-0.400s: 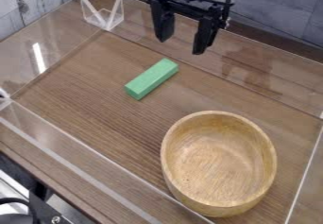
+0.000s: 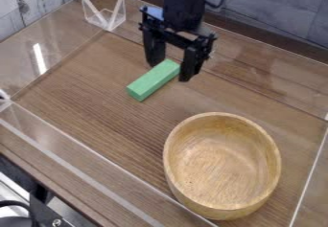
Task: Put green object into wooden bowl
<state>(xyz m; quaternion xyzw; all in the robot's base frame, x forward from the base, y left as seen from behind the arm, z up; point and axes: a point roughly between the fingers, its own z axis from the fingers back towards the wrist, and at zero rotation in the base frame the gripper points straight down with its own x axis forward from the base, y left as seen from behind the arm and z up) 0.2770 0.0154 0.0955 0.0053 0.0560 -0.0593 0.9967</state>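
the single camera view looks down at a slant onto a wood-grain table (image 2: 90, 106) fenced by clear plastic walls (image 2: 77, 169).

counted: one green object (image 2: 152, 80), one wooden bowl (image 2: 222, 164), one gripper (image 2: 174, 66) on one arm, and one small clear stand-like piece (image 2: 100, 13) at the back of the table.

the green object is a flat, long block lying on the table a little toward 11 o'clock from the middle of the view, its long axis running from 7 o'clock to 1 o'clock. the wooden bowl sits at 5 o'clock in the view, round, shallow and thick-rimmed, with nothing inside it. from the bowl, the block lies toward 11 o'clock, well apart from its rim.

the arm comes in from 12 o'clock, black, with the gripper pointing straight down. its two dark fingers (image 2: 195, 63) are spread wide and nothing is between them but air. the gripper hangs over the 1 o'clock end of the green object; the fingertips sit either side of that end in this view, and whether they touch the block or the table cannot be told. the clear piece stands at 10 o'clock from the gripper, near the back wall.
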